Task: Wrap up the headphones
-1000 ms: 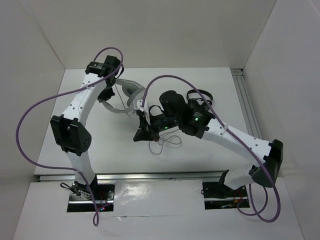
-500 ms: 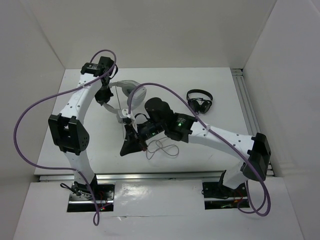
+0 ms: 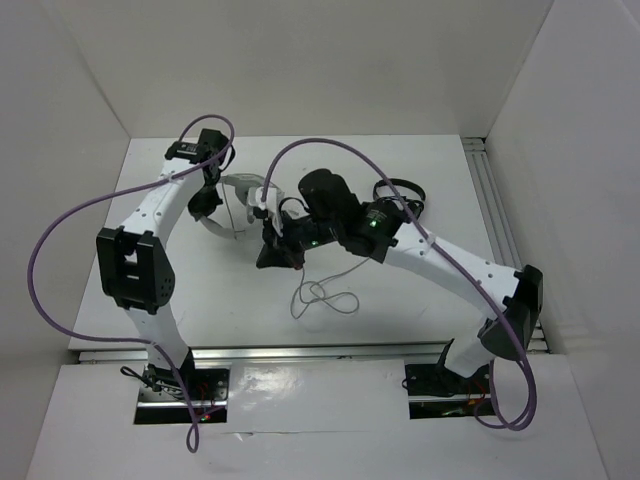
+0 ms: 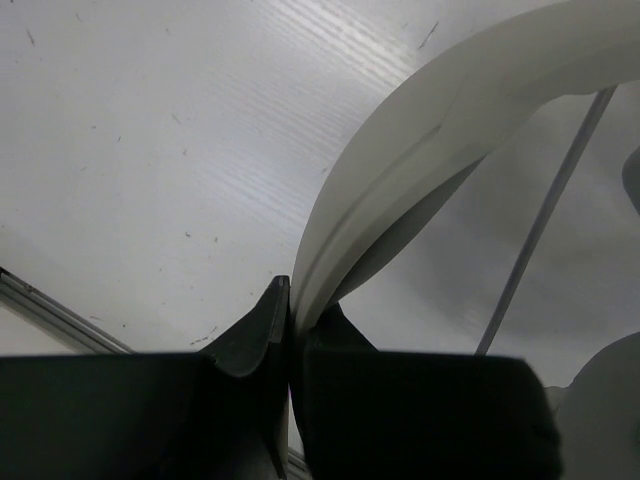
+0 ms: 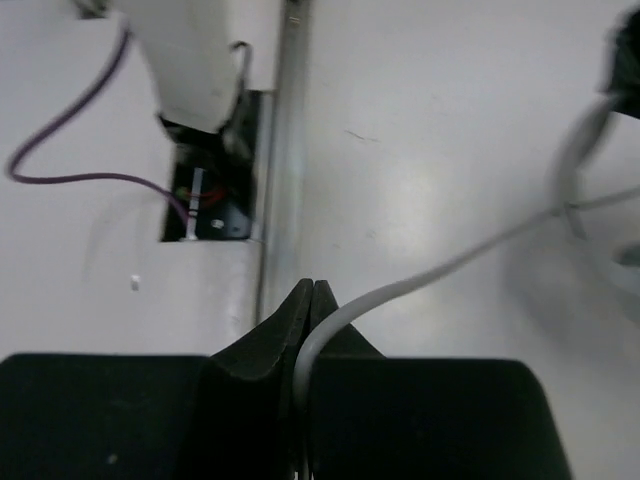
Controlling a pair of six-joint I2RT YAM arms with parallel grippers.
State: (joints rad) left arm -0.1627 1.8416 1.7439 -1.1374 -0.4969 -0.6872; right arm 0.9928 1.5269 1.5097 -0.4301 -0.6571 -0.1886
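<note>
The light grey headphones [image 3: 243, 183] are held up above the back left of the table, partly hidden by both arms. My left gripper [image 3: 207, 196] is shut on their wide headband; in the left wrist view the headband [image 4: 450, 110] arcs up out of the closed gripper [image 4: 292, 300]. My right gripper [image 3: 268, 260] is just right of the headphones and shut on the thin grey cable [image 5: 420, 275], which curves out of the closed gripper [image 5: 311, 290]. Slack cable [image 3: 322, 297] lies in loops on the table in front. A stretch of cable [image 4: 545, 220] also shows in the left wrist view.
Smaller black headphones [image 3: 405, 190] lie at the back right, partly behind my right arm. A metal rail [image 3: 490, 200] runs along the table's right side and another [image 3: 300, 352] along its front edge. White walls enclose the table.
My right gripper swung out toward the front left with the cable, then came back up close to the headphones. The left gripper stayed shut on the headband, which shifted slightly.
</note>
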